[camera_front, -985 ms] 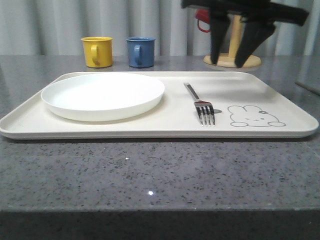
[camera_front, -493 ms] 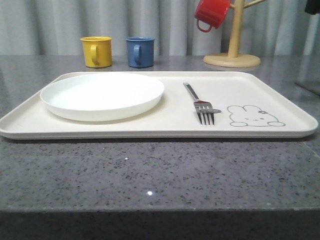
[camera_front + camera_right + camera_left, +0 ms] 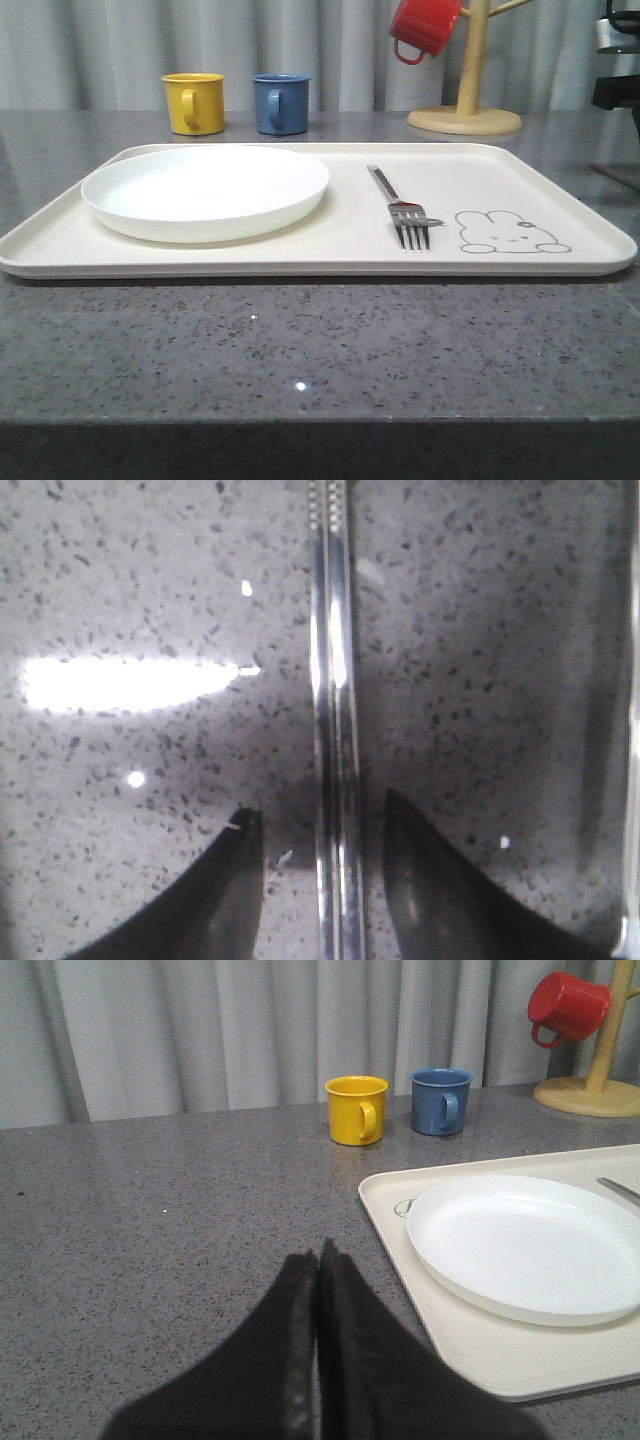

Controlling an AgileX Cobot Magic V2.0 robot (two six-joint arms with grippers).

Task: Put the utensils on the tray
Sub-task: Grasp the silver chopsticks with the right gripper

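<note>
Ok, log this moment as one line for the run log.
fork: on tray | chopsticks: on countertop, between open right gripper fingers, ungrasped | left gripper: shut, empty

The front camera sits low at the near edge of the speckled grey stone bench (image 3: 320,350), facing twelve o'clock across it. The left wrist camera looks level from about nine o'clock, sharing the round white plate (image 3: 525,1245) and yellow mug (image 3: 357,1109). The right wrist camera points straight down, close above the bench.
</note>
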